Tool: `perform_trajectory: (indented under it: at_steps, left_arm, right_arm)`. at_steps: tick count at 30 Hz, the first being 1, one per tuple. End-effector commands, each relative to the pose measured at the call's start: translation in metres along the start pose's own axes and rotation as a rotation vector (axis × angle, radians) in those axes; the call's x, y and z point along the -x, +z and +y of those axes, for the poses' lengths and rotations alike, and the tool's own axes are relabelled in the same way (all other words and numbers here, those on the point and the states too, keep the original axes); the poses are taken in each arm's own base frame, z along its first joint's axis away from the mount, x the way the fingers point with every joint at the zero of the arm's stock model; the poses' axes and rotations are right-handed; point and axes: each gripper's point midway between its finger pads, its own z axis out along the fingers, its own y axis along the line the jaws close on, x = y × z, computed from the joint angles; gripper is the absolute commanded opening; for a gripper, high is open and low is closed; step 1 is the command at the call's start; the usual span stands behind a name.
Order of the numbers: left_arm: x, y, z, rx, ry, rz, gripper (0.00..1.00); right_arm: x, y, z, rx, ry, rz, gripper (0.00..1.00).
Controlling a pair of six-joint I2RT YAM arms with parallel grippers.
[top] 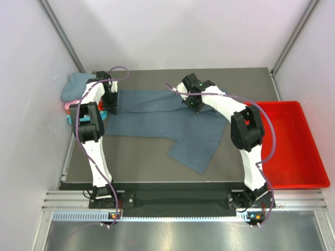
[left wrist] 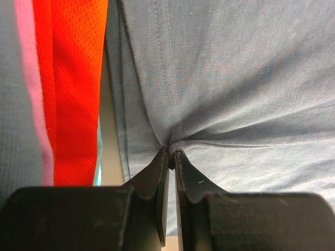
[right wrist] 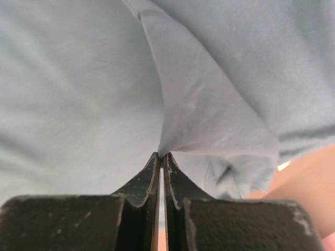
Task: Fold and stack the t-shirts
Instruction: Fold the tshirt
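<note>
Item, top view: slate blue-grey t-shirt point(top: 157, 117), spread across the middle of the dark surface point(top: 157, 170), mostly flat, with one flap angled toward the near edge. Left hand point(top: 111, 104) is down on the shirt's left end; right hand point(top: 194, 104) is down on its far right part; from this height the jaws of neither can be made out. Stack of folded t-shirts point(top: 73, 97) lies at the far left corner of the surface, just beside the left hand, with dusty teal over the far part and pink and turquoise edges showing nearer. Red tray point(top: 293, 146) sits at the right side, beside the right arm. Left wrist view: left hand point(left wrist: 171, 152) has its jaws drawn together, pinching a hemmed fold of the slate blue-grey t-shirt point(left wrist: 235, 78), and creases radiate from the pinch. Orange t-shirt point(left wrist: 73, 78) and pink t-shirt point(left wrist: 32, 89) lie as strips to the left, with a pale gap between them and the held shirt. Right wrist view: right hand point(right wrist: 162, 155) has its jaws pressed together on a raised ridge of the slate blue-grey t-shirt point(right wrist: 78, 104), the cloth lifting to a peak at the tips and filling nearly the whole view.
</note>
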Motion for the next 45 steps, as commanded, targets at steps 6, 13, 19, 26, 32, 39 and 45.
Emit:
perform_trajectory:
  at_steps: [6, 13, 19, 26, 32, 39, 45]
  left_arm:
    - [0.005, -0.019, 0.001, -0.005, -0.022, -0.033, 0.12]
    - [0.008, -0.022, 0.001, -0.004, -0.019, -0.043, 0.12]
    - [0.008, -0.023, 0.001, -0.004, -0.014, -0.043, 0.12]
    - [0.005, -0.024, 0.002, 0.001, -0.009, -0.035, 0.13]
    - [0.004, -0.021, 0.003, 0.008, -0.01, -0.028, 0.13]
    - [0.005, -0.02, 0.002, 0.033, 0.015, -0.024, 0.13]
    - [0.004, -0.019, -0.001, 0.051, 0.037, -0.019, 0.13]
  right_arm:
    - [0.011, -0.059, 0.07, 0.128, -0.077, -0.08, 0.0]
    - [0.008, -0.057, 0.088, 0.17, -0.093, -0.064, 0.28]
    - [0.008, -0.065, 0.042, 0.048, 0.0, -0.092, 0.37]
    - [-0.041, -0.085, -0.03, 0.137, 0.311, -0.128, 0.34]
    - [-0.07, -0.087, -0.013, 0.417, 0.442, -0.131, 0.27]
    - [-0.089, -0.077, 0.009, 0.573, 0.51, -0.091, 0.22]
    - [-0.097, -0.056, -0.008, 0.534, 0.551, -0.058, 0.23]
